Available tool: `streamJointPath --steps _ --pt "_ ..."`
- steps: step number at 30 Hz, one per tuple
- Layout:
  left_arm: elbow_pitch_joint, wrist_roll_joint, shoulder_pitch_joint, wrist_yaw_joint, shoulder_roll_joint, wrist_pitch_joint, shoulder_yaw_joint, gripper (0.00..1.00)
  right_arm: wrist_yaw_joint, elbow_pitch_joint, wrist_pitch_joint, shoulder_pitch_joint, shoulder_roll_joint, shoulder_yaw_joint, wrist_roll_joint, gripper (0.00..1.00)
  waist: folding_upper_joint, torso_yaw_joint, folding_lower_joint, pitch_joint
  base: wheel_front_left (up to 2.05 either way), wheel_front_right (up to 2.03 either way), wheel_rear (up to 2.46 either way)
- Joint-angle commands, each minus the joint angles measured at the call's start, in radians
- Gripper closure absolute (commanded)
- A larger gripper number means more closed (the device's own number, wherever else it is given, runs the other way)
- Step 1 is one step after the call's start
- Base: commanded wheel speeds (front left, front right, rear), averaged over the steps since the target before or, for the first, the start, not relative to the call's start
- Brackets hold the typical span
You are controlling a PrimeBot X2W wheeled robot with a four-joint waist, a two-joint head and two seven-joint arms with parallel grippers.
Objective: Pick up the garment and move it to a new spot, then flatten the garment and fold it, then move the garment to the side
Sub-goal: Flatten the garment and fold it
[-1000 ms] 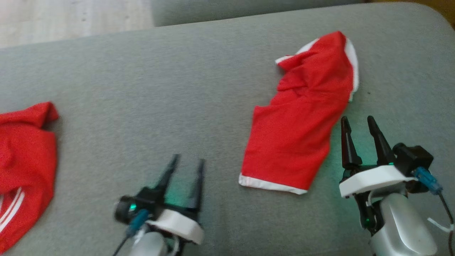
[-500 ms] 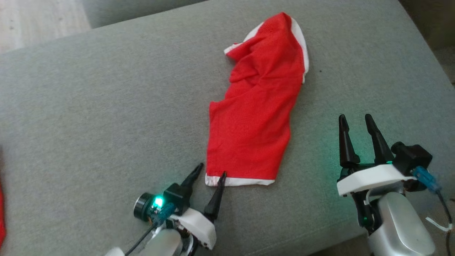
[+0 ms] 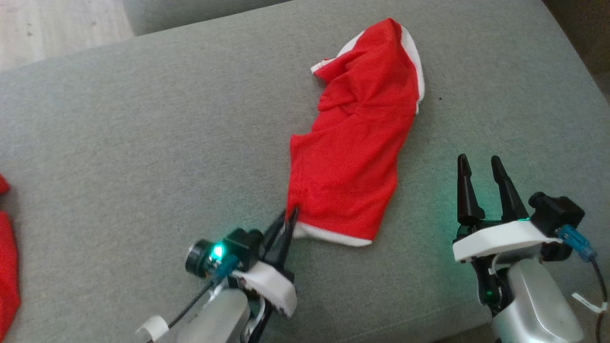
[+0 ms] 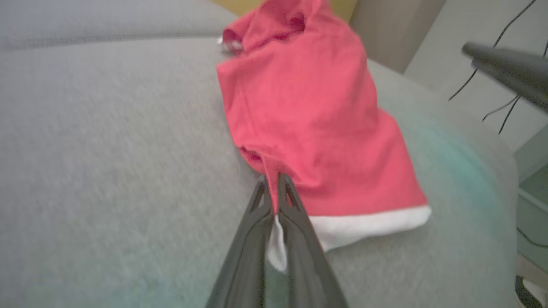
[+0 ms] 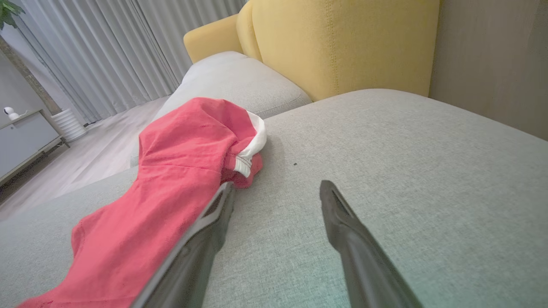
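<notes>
A red garment with white trim lies crumpled on the grey cushion, stretching from the far right toward the front. My left gripper is shut on the garment's near left corner, pulling the white hem up into a peak. In the left wrist view the fingers pinch the red and white cloth between them. My right gripper stands open just right of the garment, nothing between its fingers. The right wrist view shows the garment to the left of my open right gripper.
Another red cloth with its edge showing lies at the cushion's far left. A yellow armchair and a second grey cushion stand beyond. The cushion's right edge drops off near my right arm. Pale floor lies behind.
My left gripper closed on the garment's near left hem corner and drew it up. The camera shifted right earlier, sliding the other red cloth toward the left edge. The right gripper moved a little.
</notes>
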Motion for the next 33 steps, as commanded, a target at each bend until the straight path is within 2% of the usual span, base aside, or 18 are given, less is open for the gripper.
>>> streamJointPath --steps 1,7,10,19,26,27,28,29,33 --pt "-0.062 0.013 -0.026 0.013 0.005 -0.005 0.057 1.00 -0.001 -0.026 -0.004 -0.020 -0.001 0.023 -0.002 0.00 0.0000 0.014 -0.0001 -0.010 0.00 0.00 0.00" --pt "-0.246 0.078 -0.015 0.053 0.005 -0.005 0.230 1.00 -0.001 -0.020 -0.004 -0.009 -0.001 0.023 -0.017 0.00 0.0000 0.059 -0.0001 -0.039 0.00 0.00 0.00" --pt "-0.289 0.121 0.000 0.060 0.007 -0.005 0.335 1.00 -0.001 -0.015 -0.004 -0.002 -0.001 0.024 -0.020 0.00 0.0000 0.083 -0.0001 -0.054 0.00 0.00 0.00" --pt "-0.236 0.202 0.027 0.061 0.039 -0.005 0.583 1.00 -0.001 -0.004 -0.004 0.005 -0.001 0.055 -0.002 0.00 0.0000 0.115 -0.0001 -0.050 0.00 0.00 0.00" --pt "-0.166 0.249 0.048 0.079 0.033 -0.005 0.667 1.00 -0.001 0.005 -0.004 0.001 -0.001 0.064 -0.003 0.00 0.0000 0.116 -0.0001 -0.037 0.00 0.00 0.00" --pt "-0.160 0.258 0.052 0.080 0.030 -0.005 0.672 0.71 -0.001 0.006 -0.004 0.001 -0.001 0.066 -0.005 0.00 0.0000 0.117 -0.0001 -0.036 0.00 0.00 0.00" --pt "-0.152 0.265 0.058 0.081 0.027 -0.005 0.676 0.25 -0.001 0.007 -0.004 0.002 -0.001 0.070 -0.007 0.00 0.0000 0.118 -0.0001 -0.035 0.00 0.00 0.00" --pt "-0.150 0.270 0.062 0.081 0.023 -0.005 0.678 0.00 -0.001 0.008 -0.004 0.002 -0.001 0.076 -0.007 0.00 0.0000 0.120 -0.0001 -0.034 0.00 0.00 0.00" --pt "-0.169 0.285 0.096 0.074 0.009 -0.005 0.662 0.00 -0.001 0.038 -0.004 0.001 -0.001 0.149 0.023 0.00 0.0000 0.149 -0.0001 -0.030 0.00 0.00 0.00"
